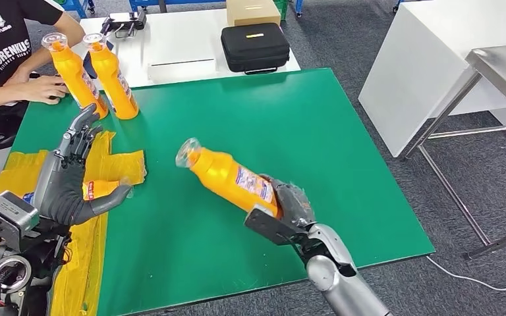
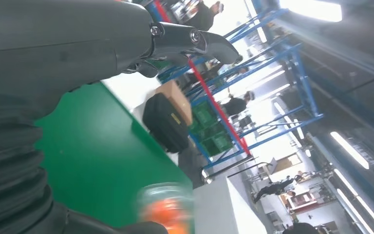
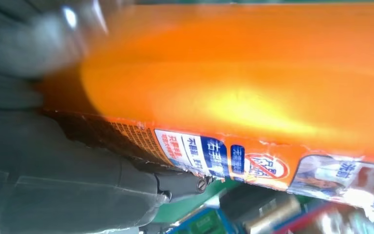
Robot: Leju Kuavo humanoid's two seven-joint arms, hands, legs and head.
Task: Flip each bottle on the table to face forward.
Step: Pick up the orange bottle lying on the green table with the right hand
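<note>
Broadly, the green tabletop (image 1: pixel 250 125) fills the middle of the head view, with a white table (image 1: pixel 184 46) behind it at the upper centre carrying a black case (image 1: pixel 255 47). A yellow sheet (image 1: pixel 13 171) is spread at the lower left. A person's hand (image 1: pixel 39 89) rests at the upper left, just beside two upright orange bottles (image 1: pixel 109 76).

Next in size, the right hand (image 1: pixel 290 204) is seen at lower centre, its fingers (image 1: pixel 296 196) clenched around the base of a tilted orange bottle (image 1: pixel 227 174), whose clear cap points toward the upper left. The label is seen close in the right wrist view.

At the lower left, the left hand (image 1: pixel 72 174) is held over the yellow sheet; a lying orange bottle (image 1: pixel 102 189) is partly hidden under it, and it is not gripped.

The step in hand is judged to be the turning of the tilted bottle. Next, it would need to be stood upright, label forward, then released.
</note>
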